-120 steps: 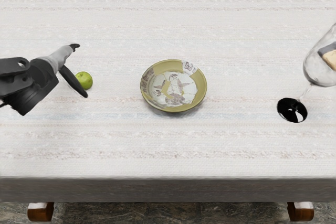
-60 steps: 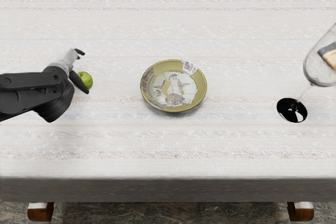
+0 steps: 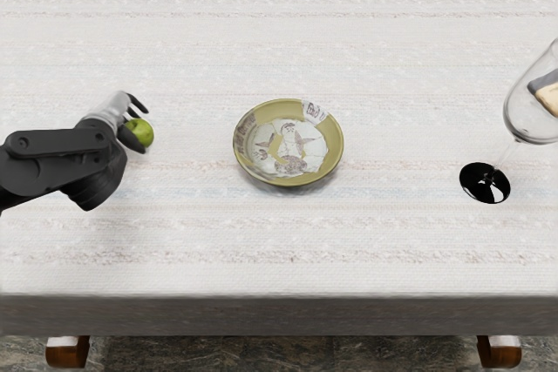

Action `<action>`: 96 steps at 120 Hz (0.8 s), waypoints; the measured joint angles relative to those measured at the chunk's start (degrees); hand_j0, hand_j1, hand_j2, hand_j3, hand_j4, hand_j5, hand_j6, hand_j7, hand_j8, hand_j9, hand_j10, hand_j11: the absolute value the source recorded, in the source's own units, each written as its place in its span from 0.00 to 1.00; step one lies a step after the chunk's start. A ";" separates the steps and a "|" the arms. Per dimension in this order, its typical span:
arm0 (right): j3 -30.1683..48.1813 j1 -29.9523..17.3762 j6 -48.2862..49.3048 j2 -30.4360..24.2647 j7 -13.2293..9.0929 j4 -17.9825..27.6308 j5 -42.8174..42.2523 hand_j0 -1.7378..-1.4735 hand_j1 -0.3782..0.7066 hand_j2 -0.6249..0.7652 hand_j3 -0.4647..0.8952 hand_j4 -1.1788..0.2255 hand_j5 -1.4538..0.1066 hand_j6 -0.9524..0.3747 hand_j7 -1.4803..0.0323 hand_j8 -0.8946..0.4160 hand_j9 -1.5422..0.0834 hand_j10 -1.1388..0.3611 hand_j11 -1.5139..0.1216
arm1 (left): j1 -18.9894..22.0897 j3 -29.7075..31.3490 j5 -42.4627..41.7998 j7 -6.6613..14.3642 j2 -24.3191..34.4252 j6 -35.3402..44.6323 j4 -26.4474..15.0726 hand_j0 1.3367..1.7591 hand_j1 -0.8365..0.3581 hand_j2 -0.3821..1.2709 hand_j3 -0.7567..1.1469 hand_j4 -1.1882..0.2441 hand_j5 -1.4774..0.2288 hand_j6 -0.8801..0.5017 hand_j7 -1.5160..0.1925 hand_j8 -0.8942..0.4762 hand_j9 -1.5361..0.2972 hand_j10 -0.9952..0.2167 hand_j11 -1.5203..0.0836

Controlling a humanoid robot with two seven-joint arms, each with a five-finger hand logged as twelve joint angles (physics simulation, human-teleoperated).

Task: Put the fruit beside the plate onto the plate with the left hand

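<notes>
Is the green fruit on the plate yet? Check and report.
No, the green fruit sits on the table left of the plate, the left hand curled around it.

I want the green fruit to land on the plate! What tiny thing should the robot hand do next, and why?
Probably squeeze snugly around the green fruit before lifting. The left robot hand is right at the fruit, which sits on the table, left of the plate and apart from it. I cannot tell whether the hold is firm, so securing it comes first.
</notes>
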 joint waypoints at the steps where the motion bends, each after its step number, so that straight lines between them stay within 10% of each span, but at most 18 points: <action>1: 0.00 0.00 0.00 0.00 0.00 0.00 0.00 0.30 0.03 0.45 0.34 0.84 0.93 0.72 0.98 0.68 0.95 0.76 0.93 | 0.00 0.00 0.00 0.01 0.00 0.00 0.02 0.76 0.53 0.31 0.40 0.50 0.50 0.29 0.53 0.31 0.50 0.43 0.56; 52: 0.00 0.00 0.00 0.00 0.00 0.00 0.00 0.30 0.03 0.45 0.34 0.84 0.93 0.72 0.98 0.68 0.95 0.76 0.93 | -0.57 0.57 -0.02 0.18 0.70 -0.05 0.07 0.76 0.44 0.49 0.40 0.37 0.35 0.29 0.37 0.27 0.36 0.28 0.40; 96: 0.00 0.00 0.00 0.00 0.00 0.00 0.00 0.30 0.03 0.45 0.34 0.84 0.93 0.72 0.98 0.68 0.95 0.76 0.93 | -9.08 0.75 -0.34 0.21 -1.98 -0.10 -2.15 0.75 0.45 0.48 0.40 0.39 0.29 0.32 0.33 0.29 0.32 0.24 0.36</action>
